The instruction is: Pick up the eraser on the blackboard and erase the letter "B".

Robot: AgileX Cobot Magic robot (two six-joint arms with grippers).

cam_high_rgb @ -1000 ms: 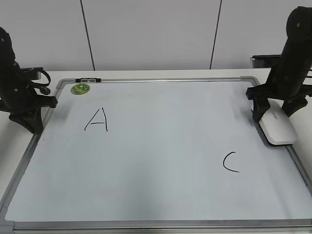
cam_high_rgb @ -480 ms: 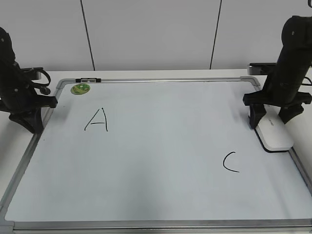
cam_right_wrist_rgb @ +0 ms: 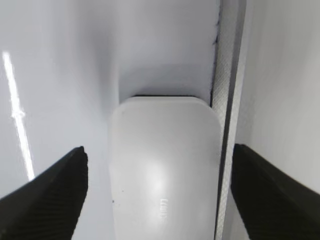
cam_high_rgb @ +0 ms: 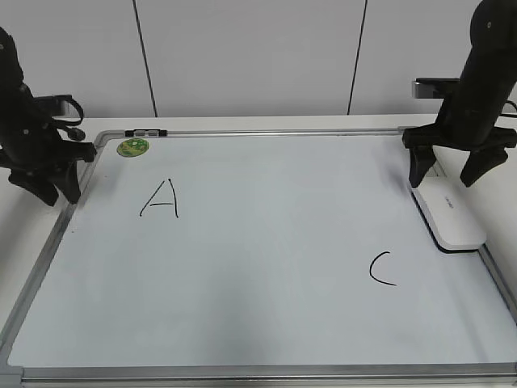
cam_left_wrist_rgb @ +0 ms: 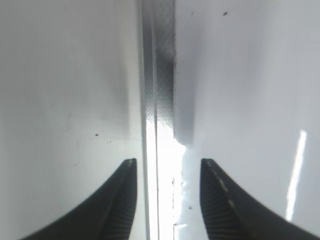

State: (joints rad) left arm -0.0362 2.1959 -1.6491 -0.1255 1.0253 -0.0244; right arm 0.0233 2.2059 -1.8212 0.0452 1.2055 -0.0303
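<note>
The white eraser (cam_high_rgb: 450,215) lies flat on the blackboard (cam_high_rgb: 258,267) against its right frame; it also shows in the right wrist view (cam_right_wrist_rgb: 165,170). My right gripper (cam_high_rgb: 452,171) is open and hangs above the eraser's far end, apart from it; in the right wrist view the fingers (cam_right_wrist_rgb: 159,192) stand wide on either side of the eraser. My left gripper (cam_high_rgb: 50,192) is open and empty over the board's left frame (cam_left_wrist_rgb: 159,90). The board shows a black "A" (cam_high_rgb: 161,199) and "C" (cam_high_rgb: 381,269). No letter "B" is visible.
A small round green magnet (cam_high_rgb: 132,147) and a black-and-silver clip (cam_high_rgb: 146,132) sit at the board's top left. The board lies on a white table (cam_high_rgb: 16,234) before a white panelled wall.
My right gripper has let go of the eraser, opened wide and risen; the eraser shifted slightly and now lies on the board. My left gripper has lifted a little.
</note>
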